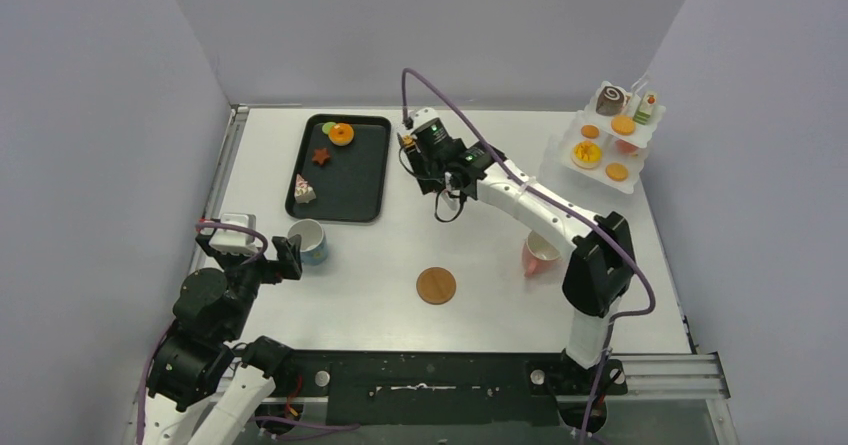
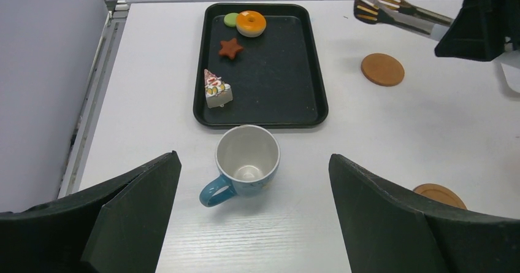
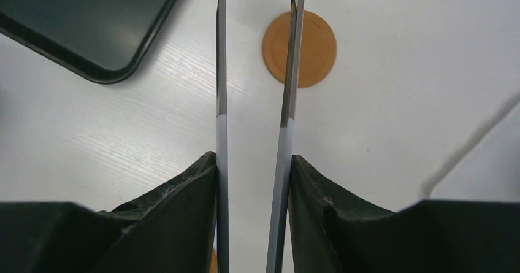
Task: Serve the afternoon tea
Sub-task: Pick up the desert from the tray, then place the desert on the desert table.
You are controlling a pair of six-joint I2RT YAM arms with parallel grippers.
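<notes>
Blue cup upright near tray | left tool spread wide, empty | right tool clamps tongs

On my table, the tray lies far left. It carries a tart and a disc at its far end (the two touching), a star cookie before them and a cake slice nearest me. One cup stands just before the tray. A coaster lies mid-table, a second coaster right of the tray, under the tongs. A second cup sits right, and the stand of pastries far right.
</notes>
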